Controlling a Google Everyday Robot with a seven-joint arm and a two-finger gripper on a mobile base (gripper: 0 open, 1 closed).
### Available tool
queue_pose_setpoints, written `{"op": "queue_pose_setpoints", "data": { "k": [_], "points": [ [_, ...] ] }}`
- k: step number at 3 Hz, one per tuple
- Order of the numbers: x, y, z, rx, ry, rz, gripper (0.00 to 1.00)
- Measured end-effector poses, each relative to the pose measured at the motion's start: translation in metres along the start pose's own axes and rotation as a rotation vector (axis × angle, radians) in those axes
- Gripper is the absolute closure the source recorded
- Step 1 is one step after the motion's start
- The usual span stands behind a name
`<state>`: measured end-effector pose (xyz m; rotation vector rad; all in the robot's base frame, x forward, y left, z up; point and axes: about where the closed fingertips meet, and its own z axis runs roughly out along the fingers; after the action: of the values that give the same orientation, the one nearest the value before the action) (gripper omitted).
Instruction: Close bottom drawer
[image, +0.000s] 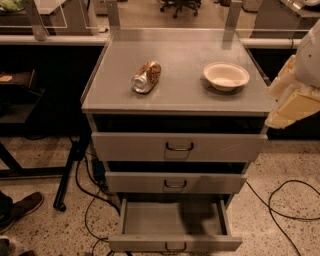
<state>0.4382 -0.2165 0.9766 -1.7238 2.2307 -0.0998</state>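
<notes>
The bottom drawer (175, 243) of the grey metal cabinet (150, 100) stands pulled far out toward me. Its inside (172, 218) is bare, and its small dark wire handle (175, 247) sits at the centre of the front panel, at the lower edge of the view. The middle drawer (175, 183) and top drawer (179, 146) each stand slightly out, with a dark gap above them. My gripper (292, 100), pale cream, hangs at the right edge of the view beside the cabinet's top right corner. It is well above the bottom drawer and touches nothing.
A can (146, 77) lies on its side on the cabinet top, and a white bowl (226, 76) stands to its right. Cables (280, 205) run over the speckled floor on both sides. A dark table leg (67, 175) and a shoe (22, 207) are at the left.
</notes>
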Motion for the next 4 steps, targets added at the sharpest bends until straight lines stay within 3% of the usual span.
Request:
{"op": "queue_pose_setpoints", "data": {
  "k": [2, 4],
  "points": [
    [0.0, 0.0, -0.0001, 0.0, 0.0, 0.0, 1.0],
    [0.0006, 0.0059, 0.0055, 0.019, -0.033, 0.013, 1.0]
  ]
}}
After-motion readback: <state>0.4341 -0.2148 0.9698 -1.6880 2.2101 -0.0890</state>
